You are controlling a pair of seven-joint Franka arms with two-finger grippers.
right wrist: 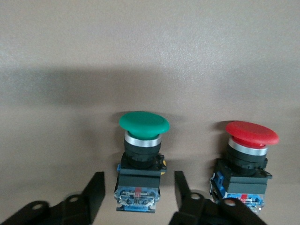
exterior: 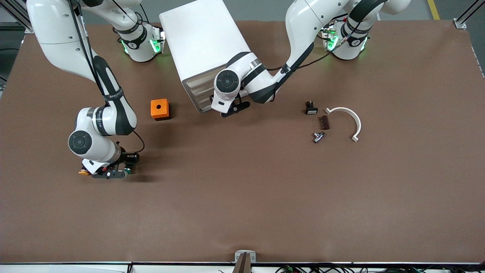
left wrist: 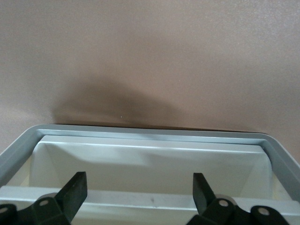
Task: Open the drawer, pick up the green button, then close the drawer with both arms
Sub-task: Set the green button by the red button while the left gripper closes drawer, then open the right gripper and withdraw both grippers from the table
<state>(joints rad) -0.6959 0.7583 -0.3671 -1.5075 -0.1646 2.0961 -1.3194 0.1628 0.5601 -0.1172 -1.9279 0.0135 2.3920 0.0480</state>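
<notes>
left gripper (left wrist: 138, 199) at drawer (left wrist: 150, 159) | right gripper (right wrist: 136, 197) straddles button (right wrist: 142, 154)

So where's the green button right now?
The green button lies on the table at the right arm's end, between the open fingers of the right tool, with the red button beside it.

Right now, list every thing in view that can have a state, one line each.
Drawer: at the cabinet's top, the left tool at its front.
Left tool: open, at the drawer front.
Right tool: open, fingers either side of the green button.
Green button: lying on the table, ungripped.
Red button: lying beside it, untouched.
</notes>
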